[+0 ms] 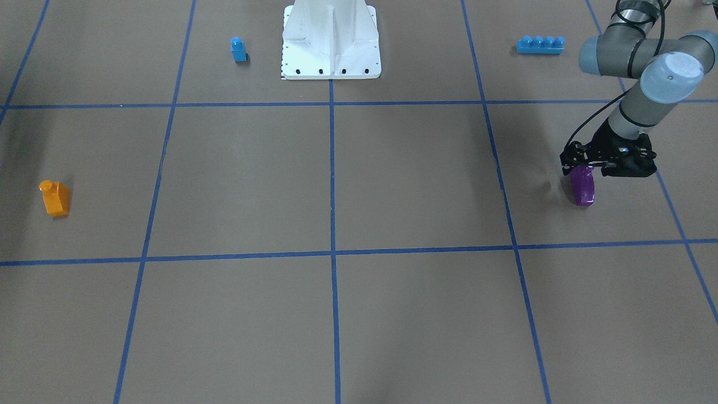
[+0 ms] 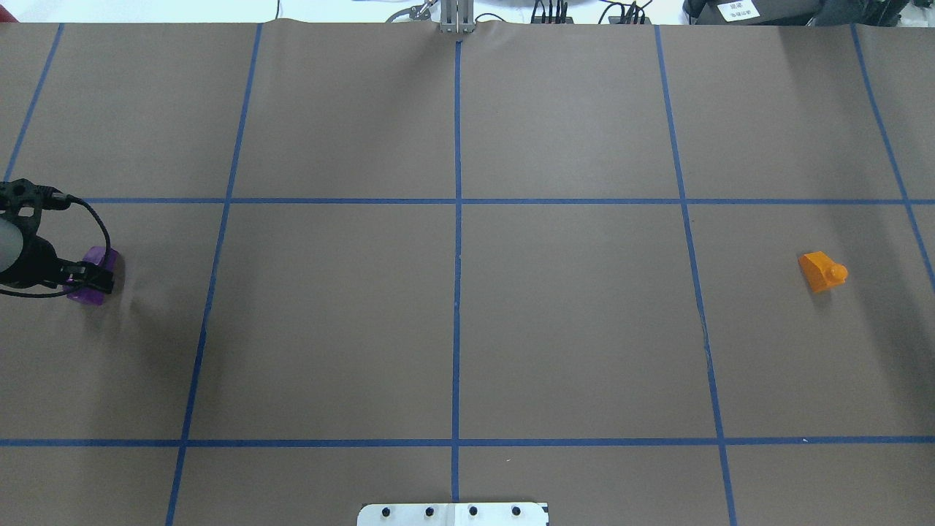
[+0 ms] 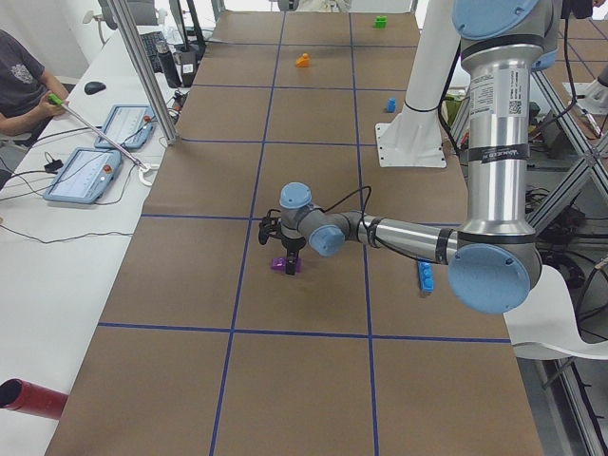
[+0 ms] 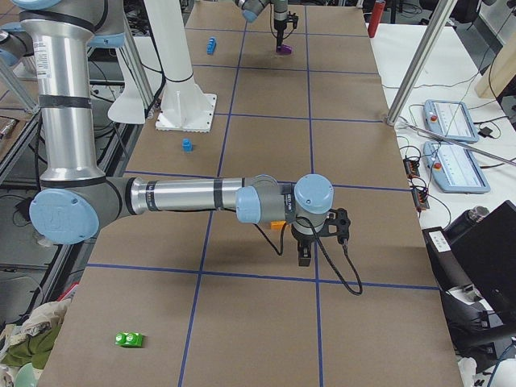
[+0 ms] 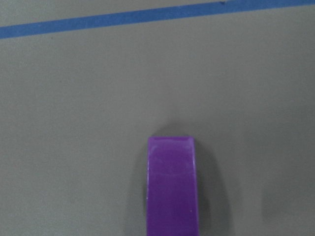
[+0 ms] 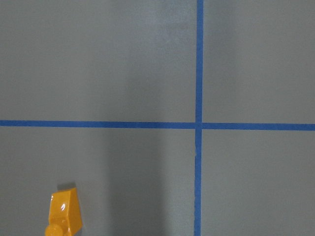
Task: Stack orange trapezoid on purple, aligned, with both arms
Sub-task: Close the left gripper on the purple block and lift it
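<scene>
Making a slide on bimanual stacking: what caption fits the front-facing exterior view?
Left gripper down at the purple brick on one side; orange trapezoid sits alone at the other.

The middle of the desk lay open between the purple and the orange trapezoid, well apart. The white pedestal, a small blue brick and a long blue brick stood along the robot's side. The left tool covered the purple's top.
</scene>
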